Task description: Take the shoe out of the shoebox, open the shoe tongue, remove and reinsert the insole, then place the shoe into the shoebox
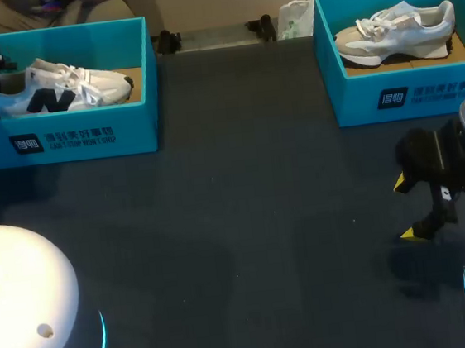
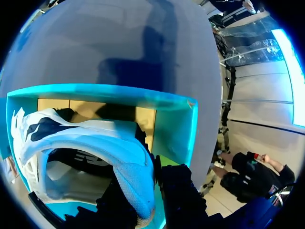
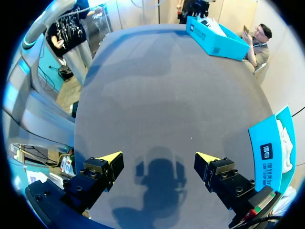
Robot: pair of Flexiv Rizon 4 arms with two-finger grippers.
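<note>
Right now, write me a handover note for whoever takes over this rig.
Left tool: shut on the heel collar of the left shoe, which is being lowered into the left shoebox.
Right tool: open, empty, above the bare table, short of the right shoebox.
Done: the work on the shoe outside its box; the shoe is not yet let go.
Left to do: finish lowering the shoe into its box and let go.
</note>
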